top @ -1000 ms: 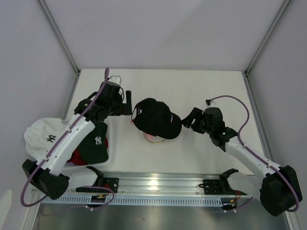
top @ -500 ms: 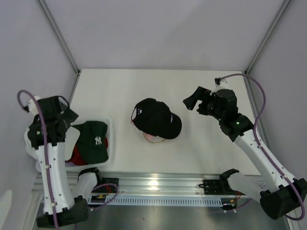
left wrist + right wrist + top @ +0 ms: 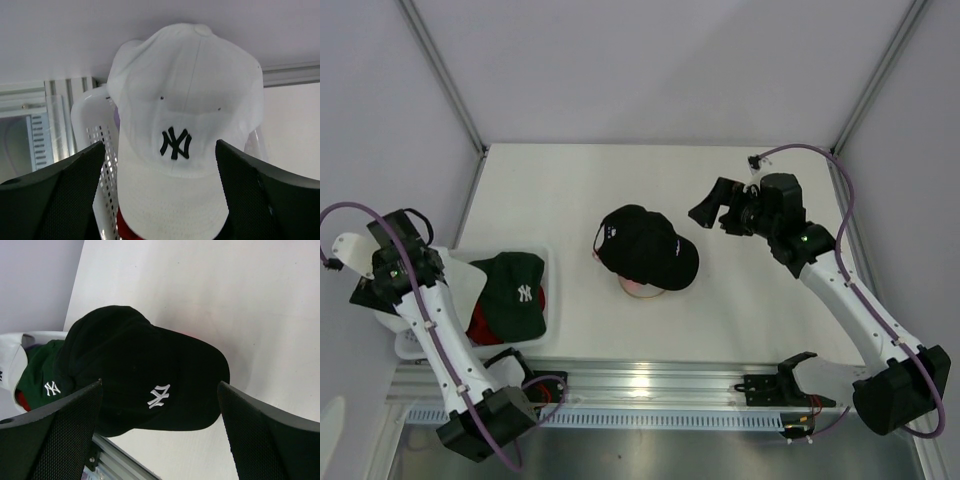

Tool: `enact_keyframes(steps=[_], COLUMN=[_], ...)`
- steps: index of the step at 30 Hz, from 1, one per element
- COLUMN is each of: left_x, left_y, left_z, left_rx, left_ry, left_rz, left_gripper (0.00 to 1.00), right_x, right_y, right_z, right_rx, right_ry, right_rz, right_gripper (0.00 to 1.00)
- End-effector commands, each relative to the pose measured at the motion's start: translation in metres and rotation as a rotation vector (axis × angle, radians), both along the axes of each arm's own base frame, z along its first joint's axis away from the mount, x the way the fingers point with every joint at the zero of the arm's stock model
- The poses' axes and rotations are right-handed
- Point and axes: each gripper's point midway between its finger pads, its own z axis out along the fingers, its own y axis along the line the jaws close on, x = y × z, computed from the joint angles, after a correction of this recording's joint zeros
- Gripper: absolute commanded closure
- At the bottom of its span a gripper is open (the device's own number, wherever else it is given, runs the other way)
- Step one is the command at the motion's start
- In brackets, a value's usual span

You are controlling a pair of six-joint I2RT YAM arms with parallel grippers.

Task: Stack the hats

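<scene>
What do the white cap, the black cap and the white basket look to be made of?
The white cap looks like matte woven fabric, likely cotton twill: stitched panel seams, eyelets and an embroidered logo show. The black cap is matte, slightly fuzzy cloth with a stitched logo. The basket is probably moulded plastic, smooth and faintly glossy, with rows of small holes; coated metal cannot be ruled out.

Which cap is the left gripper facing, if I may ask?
The white cap with the black logo, on the basket; no other cap is white.
</scene>
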Motion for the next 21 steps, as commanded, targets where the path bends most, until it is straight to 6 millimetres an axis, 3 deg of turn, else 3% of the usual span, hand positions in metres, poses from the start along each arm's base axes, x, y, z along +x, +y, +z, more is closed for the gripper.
enact_keyframes(steps=[1, 9, 11, 18, 21], left_x=[0.025, 0.075, 0.076, 0.07, 0.069], left_y=[0.023, 0.019, 0.021, 0.024, 0.019], left_z=[0.005, -0.025, -0.029, -0.038, -0.031], left_rx=[0.078, 0.038, 0.048, 0.023, 0.017], left_ry=[-0.054, -0.124, -0.141, -0.082, -0.099], left_rz=[-0.074, -0.297, -0.29, -0.259, -0.269], left_gripper=[0.09, 0.11, 0.24, 0.53, 0.77], right_x=[0.004, 0.007, 0.009, 0.013, 0.011], right_y=[0.002, 0.013, 0.015, 0.023, 0.028], right_z=[0.033, 0.032, 0.03, 0.041, 0.052], right_rx=[0.034, 0.055, 0.04, 0.06, 0.073], right_ry=[-0.08, -0.056, -0.047, -0.065, -0.083], right_rz=[0.005, 0.014, 0.02, 0.041, 0.054], right_gripper=[0.0, 0.0, 0.0, 0.0, 0.01])
